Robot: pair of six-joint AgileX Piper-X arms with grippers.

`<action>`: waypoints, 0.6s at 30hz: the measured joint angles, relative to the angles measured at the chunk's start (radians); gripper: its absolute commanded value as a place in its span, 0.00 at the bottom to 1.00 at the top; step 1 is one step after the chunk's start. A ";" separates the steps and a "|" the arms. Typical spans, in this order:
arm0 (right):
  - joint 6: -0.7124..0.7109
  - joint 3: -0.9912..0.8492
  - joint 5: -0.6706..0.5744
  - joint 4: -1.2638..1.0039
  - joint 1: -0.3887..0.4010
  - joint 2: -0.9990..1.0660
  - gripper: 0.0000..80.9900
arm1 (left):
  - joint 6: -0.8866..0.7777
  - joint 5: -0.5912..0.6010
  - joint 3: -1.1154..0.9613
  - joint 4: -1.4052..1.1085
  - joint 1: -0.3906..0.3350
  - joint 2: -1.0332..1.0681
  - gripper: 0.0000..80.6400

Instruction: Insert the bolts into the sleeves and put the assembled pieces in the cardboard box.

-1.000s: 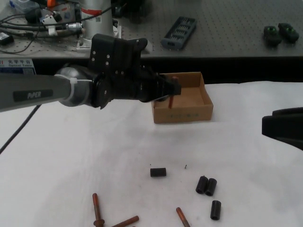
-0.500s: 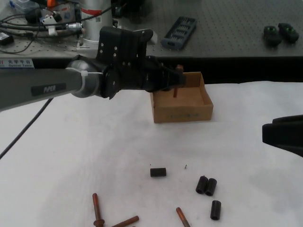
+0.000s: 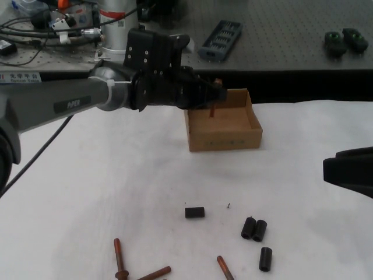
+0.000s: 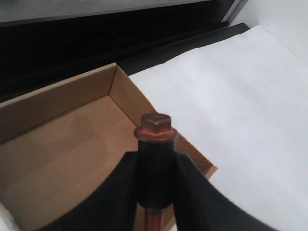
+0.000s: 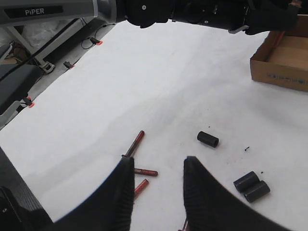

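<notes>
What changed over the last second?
The left end effector, shut on the sleeved bolt, carried it farther from the camera, to hang over the cardboard box. The right end effector, loose sleeves and loose bolts stayed put.

I see a surface [image 3: 116, 192] draped in white cloth, faintly creased and evenly lit. Behind it, past a dark band, stands a grey metal table [image 3: 280, 29] drilled with a regular grid of small holes. At its far left lie tangled black cables [image 3: 35, 26] beside an upright silver cylinder [image 3: 116, 14]. Near the middle a blue-grey tray [image 3: 220, 39] rests at an angle, and at the far right sit two dark objects [image 3: 345, 42]. A white label [image 3: 20, 81] is fixed to the table's front edge. In my right wrist view, grey frame legs [image 5: 48, 41] and red clips [image 5: 96, 41] show beyond the cloth's edge.
</notes>
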 measured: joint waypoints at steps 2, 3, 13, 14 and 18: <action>0.000 0.000 0.000 0.000 0.000 0.000 0.33 | 0.021 -0.010 -0.024 0.038 0.000 0.015 0.03; 0.000 0.000 0.000 0.000 0.000 0.000 0.33 | 0.029 -0.015 -0.033 0.056 0.000 0.022 0.03; 0.000 0.000 0.000 0.000 0.000 0.000 0.33 | 0.089 -0.067 -0.049 0.148 0.004 0.041 0.03; 0.000 0.000 0.000 0.000 0.000 0.000 0.33 | 0.099 -0.074 -0.049 0.150 0.004 0.041 0.03; 0.000 0.000 0.000 0.000 0.000 0.000 0.33 | 0.133 -0.104 -0.052 0.155 0.004 0.041 0.03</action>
